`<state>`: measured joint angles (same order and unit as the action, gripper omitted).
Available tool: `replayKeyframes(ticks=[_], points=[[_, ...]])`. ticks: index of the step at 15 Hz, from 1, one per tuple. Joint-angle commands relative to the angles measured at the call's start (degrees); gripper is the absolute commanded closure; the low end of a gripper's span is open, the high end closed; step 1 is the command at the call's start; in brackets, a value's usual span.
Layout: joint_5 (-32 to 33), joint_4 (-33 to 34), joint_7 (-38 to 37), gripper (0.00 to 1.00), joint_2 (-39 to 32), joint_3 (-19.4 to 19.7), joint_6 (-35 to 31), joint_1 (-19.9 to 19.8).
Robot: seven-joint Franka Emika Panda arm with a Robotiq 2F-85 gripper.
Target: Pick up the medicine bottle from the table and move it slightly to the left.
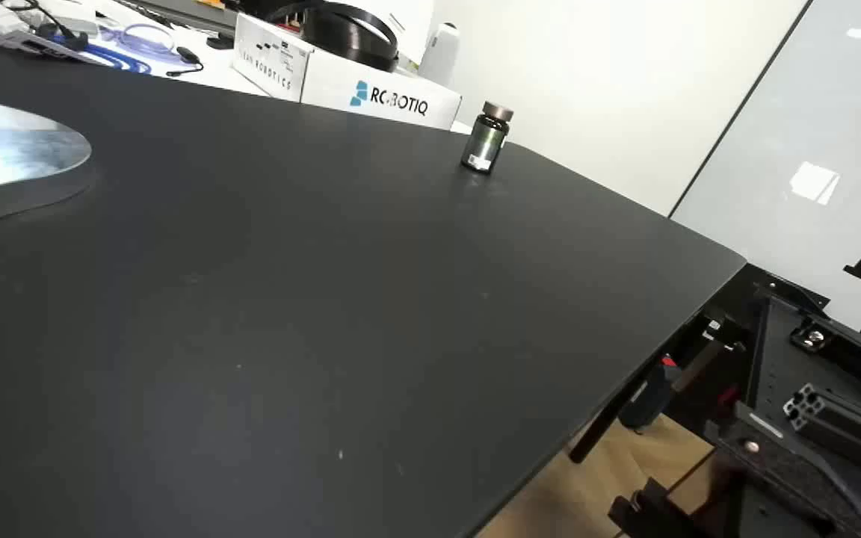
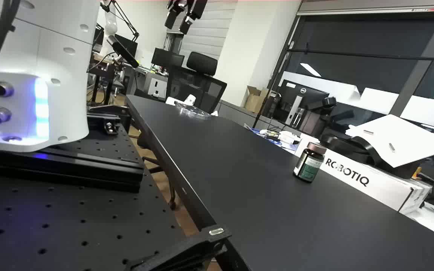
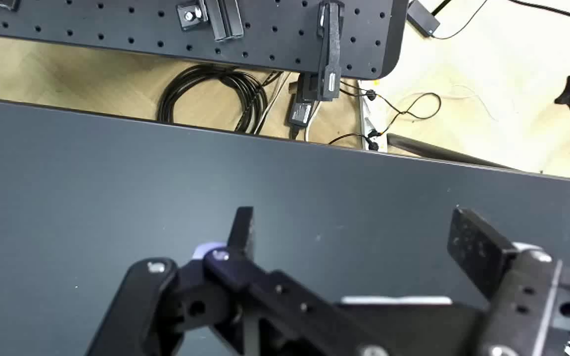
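The medicine bottle, small and dark with a brownish cap, stands upright on the table near its far edge in both exterior views [image 1: 486, 142] [image 2: 309, 164]. The table is a large matte black top in both exterior views [image 1: 311, 284] [image 2: 224, 162] and fills much of the wrist view [image 3: 92, 198]. My gripper [image 2: 178, 25] hangs high above the table at the top of an exterior view, well apart from the bottle. In the wrist view the gripper [image 3: 352, 220] has its fingers wide apart with only tabletop seen between them. The bottle is out of the wrist view.
A white Robotiq box [image 1: 382, 93] [image 2: 356, 178] stands just behind the bottle. A shiny, wavy-edged object [image 1: 12, 157] lies at the table's side; a clear plastic piece [image 2: 192, 111] lies at the far end. A black clamp [image 2: 202, 246] [image 3: 332, 54] sits by the perforated robot base plate [image 2: 70, 218].
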<state>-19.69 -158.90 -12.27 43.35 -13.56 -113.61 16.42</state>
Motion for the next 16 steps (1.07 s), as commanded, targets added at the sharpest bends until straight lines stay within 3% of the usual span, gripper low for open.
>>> replayKeyframes(ticks=[1, 12, 16], points=[[-0.13, 0.09, 0.16, 0.00, 0.01, -0.22, 0.19, -0.29], [-0.13, 0.10, 0.16, 0.00, 0.01, -0.22, 0.18, -0.29], [5.44, 2.45, 1.11, 0.00, -1.76, 0.95, -1.26, -4.61]])
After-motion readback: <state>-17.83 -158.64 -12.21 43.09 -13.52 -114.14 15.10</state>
